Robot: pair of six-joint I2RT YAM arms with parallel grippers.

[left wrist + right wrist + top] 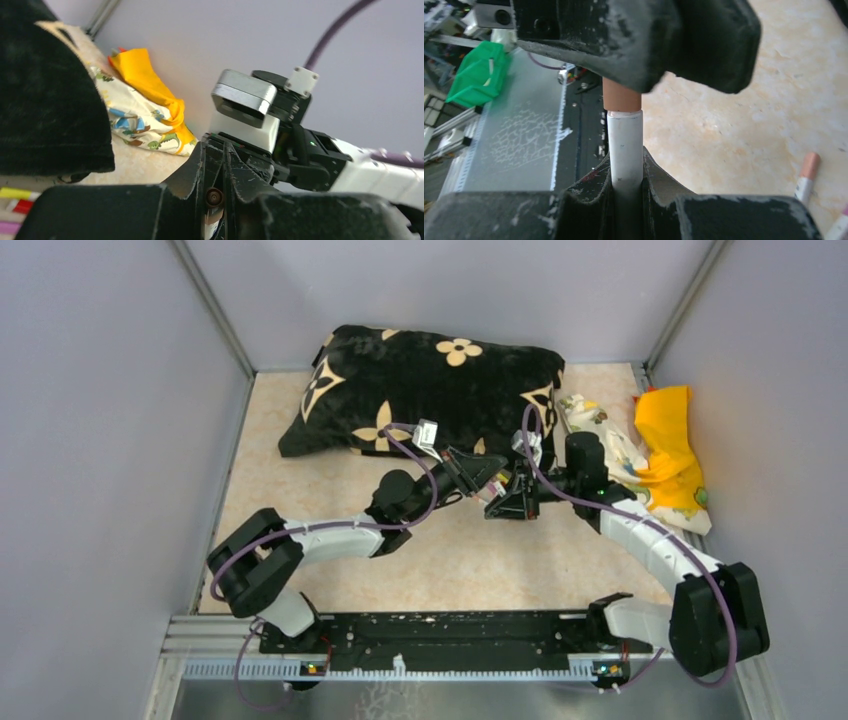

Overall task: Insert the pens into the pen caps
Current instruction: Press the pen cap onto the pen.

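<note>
My right gripper (625,172) is shut on a white pen (625,142), which stands straight up between its jaws. The pen's top carries a pinkish-brown cap (621,98), and that cap runs up into my left gripper's black fingers (639,40). In the left wrist view my left gripper (222,167) is shut on the same brown cap (215,197), seen end-on. From above, the left gripper (478,476) and right gripper (512,498) meet tip to tip above the table, just in front of the cushion. Another capped pen (806,175) lies on the table below the grippers.
A black cushion (430,390) with cream flowers lies behind the grippers. A patterned cloth (600,430) and a yellow cloth (670,440) lie at the back right. Yellow, red and purple pen ends (15,195) show by the cushion's edge. Grey walls stand on three sides.
</note>
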